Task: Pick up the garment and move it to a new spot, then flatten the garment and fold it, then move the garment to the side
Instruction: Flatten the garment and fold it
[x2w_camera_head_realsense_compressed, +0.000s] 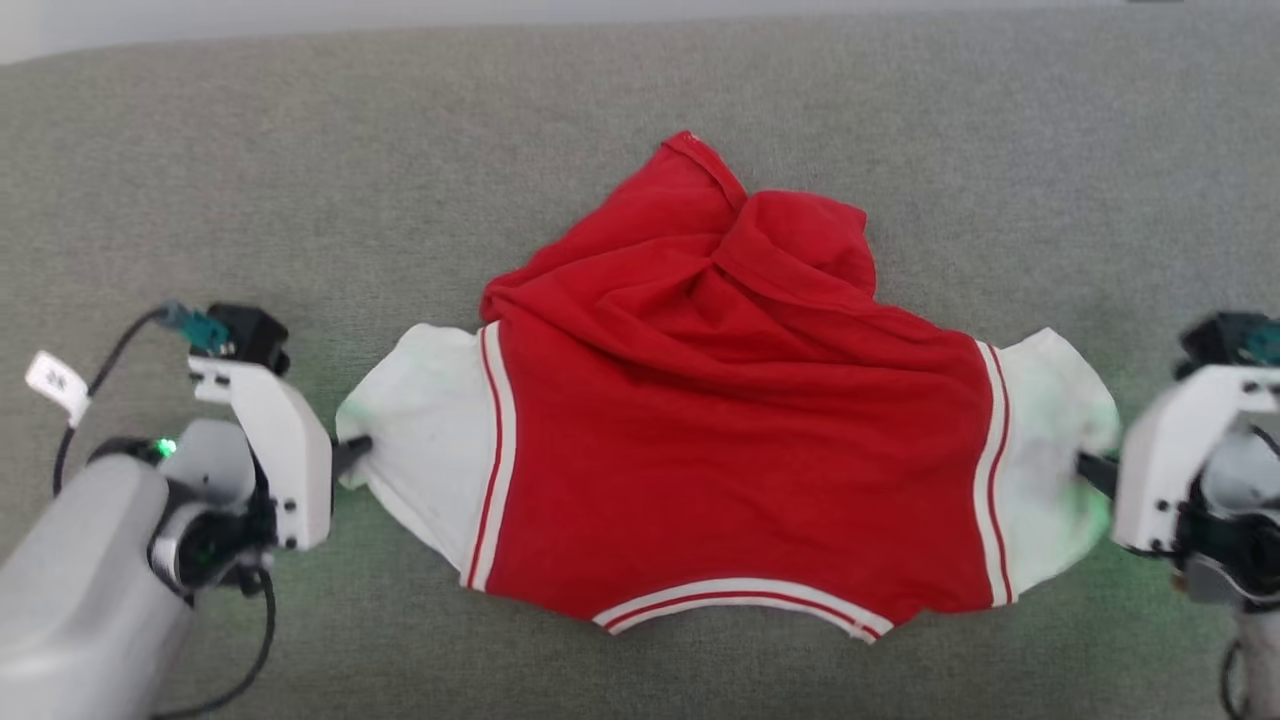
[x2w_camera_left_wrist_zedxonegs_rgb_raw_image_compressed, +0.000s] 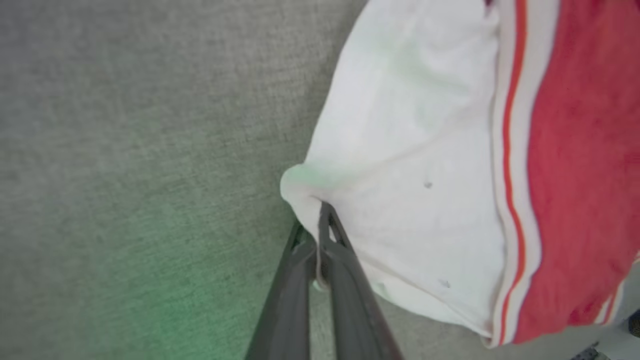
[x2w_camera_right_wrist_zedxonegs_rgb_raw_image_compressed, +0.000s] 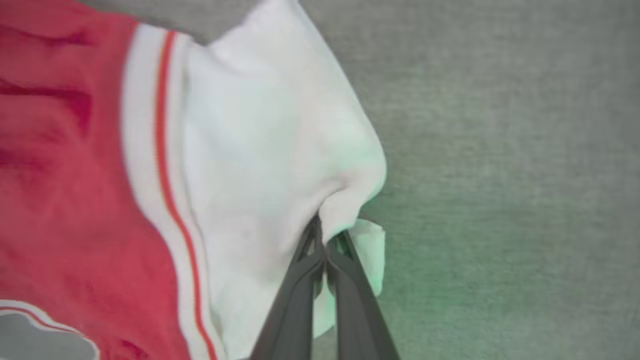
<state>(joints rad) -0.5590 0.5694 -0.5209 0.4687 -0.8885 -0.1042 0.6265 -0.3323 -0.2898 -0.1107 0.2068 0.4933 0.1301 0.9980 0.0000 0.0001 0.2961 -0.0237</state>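
The garment (x2w_camera_head_realsense_compressed: 730, 430), a red jersey with white sleeves and red-and-white striped trim, lies spread sideways on the grey surface, its far part bunched up in folds. My left gripper (x2w_camera_head_realsense_compressed: 355, 452) is shut on the edge of the left white sleeve (x2w_camera_left_wrist_zedxonegs_rgb_raw_image_compressed: 400, 165); the left wrist view shows the dark fingers (x2w_camera_left_wrist_zedxonegs_rgb_raw_image_compressed: 340, 280) pinching that cloth. My right gripper (x2w_camera_head_realsense_compressed: 1092, 468) is shut on the edge of the right white sleeve (x2w_camera_right_wrist_zedxonegs_rgb_raw_image_compressed: 270, 150), and the right wrist view shows its fingers (x2w_camera_right_wrist_zedxonegs_rgb_raw_image_compressed: 345, 290) clamped on a fold. The chest letters are hidden.
A grey fabric surface (x2w_camera_head_realsense_compressed: 300, 200) stretches all around the garment. A pale wall strip (x2w_camera_head_realsense_compressed: 200, 20) runs along the far edge. My left arm's cable and white tag (x2w_camera_head_realsense_compressed: 58, 385) hang at the lower left.
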